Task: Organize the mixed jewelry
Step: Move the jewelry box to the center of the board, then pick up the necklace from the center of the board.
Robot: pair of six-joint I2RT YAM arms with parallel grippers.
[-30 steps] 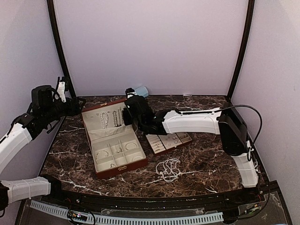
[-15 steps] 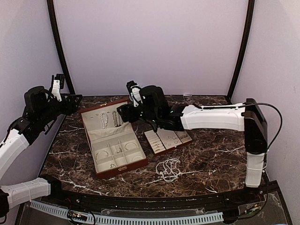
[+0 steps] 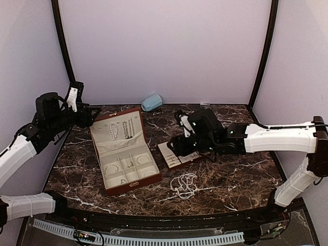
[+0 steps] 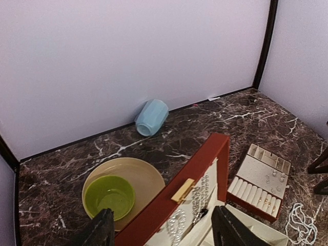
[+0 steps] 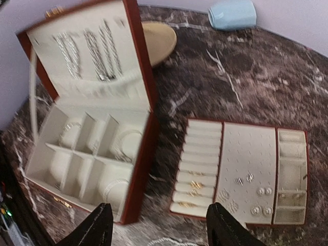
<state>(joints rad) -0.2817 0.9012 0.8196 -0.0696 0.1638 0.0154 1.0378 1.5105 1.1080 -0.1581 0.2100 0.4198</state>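
Reddish-brown case [image 3: 130, 185] at nine o'clock on marble table [image 3: 241, 174], lid up, bead strands [image 3: 120, 129] hung inside the lid and bangles [image 3: 144, 159] in the cream compartments below. Cream tray [image 5: 246, 148] just at its three o'clock, carrying rings [image 5: 193, 184] and earrings [image 5: 264, 191]; loose strand tangle [image 3: 184, 185] at six o'clock. Left gripper [image 4: 163, 218] high at ten o'clock, fingers spread, holding nothing; right gripper [image 5: 159, 212] above the tray, fingers likewise spread.

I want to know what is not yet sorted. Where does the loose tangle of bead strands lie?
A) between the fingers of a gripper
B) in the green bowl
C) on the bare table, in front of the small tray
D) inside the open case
C: the bead strands lie on the table, on the near side of the small tray and outside the open case.
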